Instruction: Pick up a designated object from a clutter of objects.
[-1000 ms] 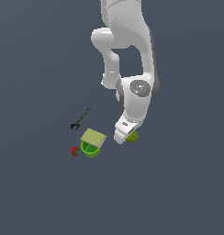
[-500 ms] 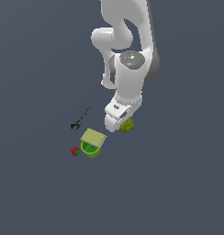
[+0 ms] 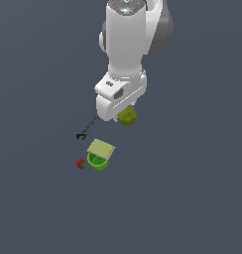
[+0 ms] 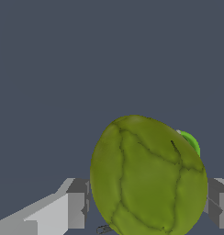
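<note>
I am finding no readable text, label, brand, number or sign anywhere in either view; nothing is showing lettering, neither my own white casing nor any of the small items lying on the grey floor beneath me.

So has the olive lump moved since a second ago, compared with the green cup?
Yes. In the exterior view the olive lump has gone up the picture and away from the green cup, which stayed put beside the red berry.
</note>
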{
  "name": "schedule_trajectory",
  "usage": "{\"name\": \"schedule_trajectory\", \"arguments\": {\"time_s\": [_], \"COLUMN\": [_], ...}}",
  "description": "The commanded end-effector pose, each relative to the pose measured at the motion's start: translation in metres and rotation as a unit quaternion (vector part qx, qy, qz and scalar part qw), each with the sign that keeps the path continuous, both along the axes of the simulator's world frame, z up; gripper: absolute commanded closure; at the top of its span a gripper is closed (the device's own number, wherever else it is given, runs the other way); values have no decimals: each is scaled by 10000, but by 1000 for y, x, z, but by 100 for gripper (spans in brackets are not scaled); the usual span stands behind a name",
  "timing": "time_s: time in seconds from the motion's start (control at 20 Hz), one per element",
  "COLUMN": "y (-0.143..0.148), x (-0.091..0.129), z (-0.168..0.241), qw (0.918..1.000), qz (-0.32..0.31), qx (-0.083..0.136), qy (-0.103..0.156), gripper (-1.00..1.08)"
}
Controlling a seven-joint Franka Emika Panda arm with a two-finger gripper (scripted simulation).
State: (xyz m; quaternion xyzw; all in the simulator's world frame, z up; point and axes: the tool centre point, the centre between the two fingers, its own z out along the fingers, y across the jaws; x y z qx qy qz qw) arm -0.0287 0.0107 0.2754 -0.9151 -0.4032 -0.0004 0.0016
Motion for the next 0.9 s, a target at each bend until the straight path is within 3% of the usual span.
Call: {"name": "schedule_trajectory", "arguments": {"time_s": [0.0, 0.45, 0.85], "y": [-11, -47, -67], "x": [-3, -8, -10], "z": [27, 112, 159], "qw": [10000, 10000, 10000], "qz": [2, -3, -6], "qx": [5, -4, -13], "qy": [-6, -5, -3], "gripper": [108, 108, 108]}}
